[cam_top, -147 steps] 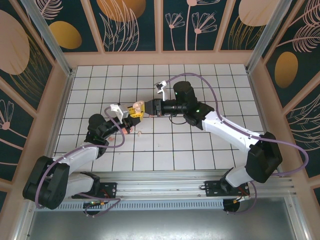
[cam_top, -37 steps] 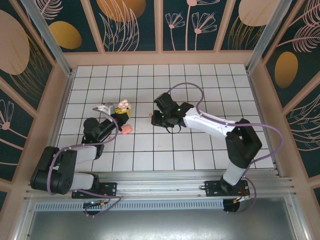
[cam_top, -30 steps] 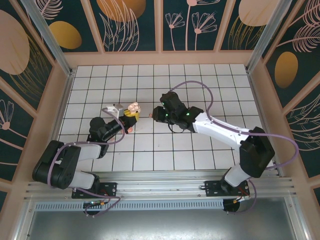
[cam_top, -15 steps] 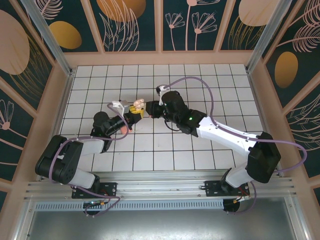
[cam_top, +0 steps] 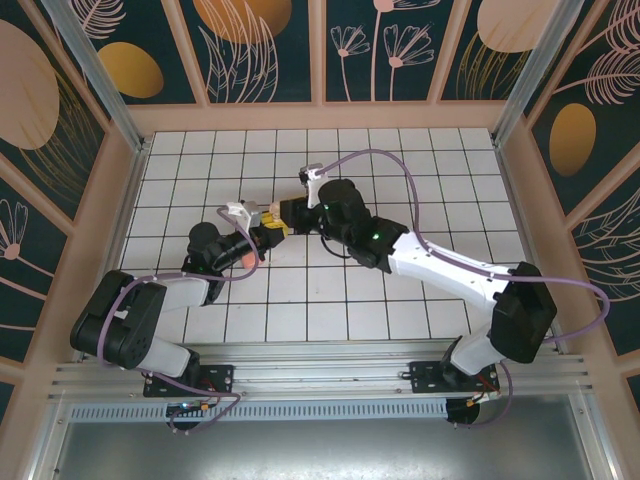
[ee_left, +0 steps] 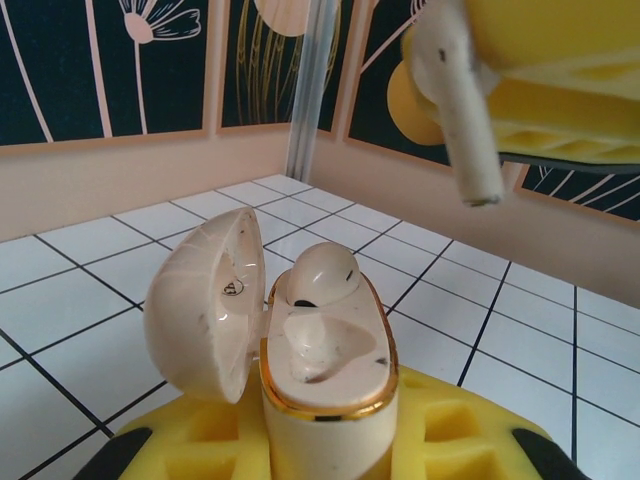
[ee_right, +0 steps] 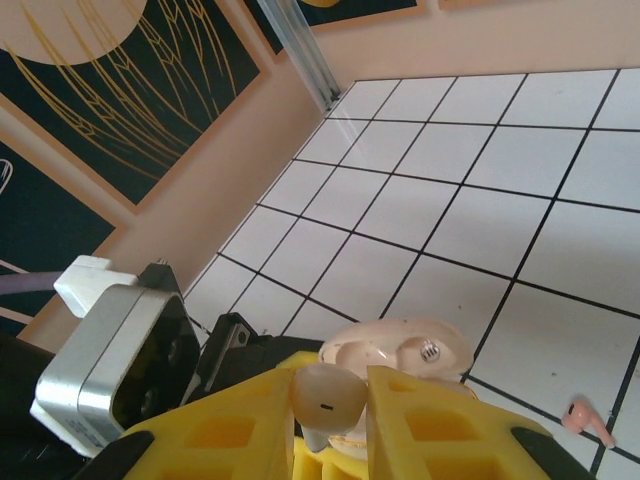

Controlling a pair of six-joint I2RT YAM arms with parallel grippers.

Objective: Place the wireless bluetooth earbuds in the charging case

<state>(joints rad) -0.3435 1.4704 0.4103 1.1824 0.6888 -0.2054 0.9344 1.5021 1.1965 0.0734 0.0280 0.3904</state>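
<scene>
Over tiles (cam_top: pixel 400 160), earbud (ee_left: pixel 462 110) seemingly nearer case (ee_left: pixel 325 385)

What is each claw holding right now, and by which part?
Left claw grips the open charging case by its lower body. Right claw pinches an earbud by its head, stem hanging free.

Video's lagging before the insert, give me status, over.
Left gripper shut on open charging case. Right gripper shut on second earbud, above the case, apart. First earbud seated, near slot empty. Nothing between.
</scene>
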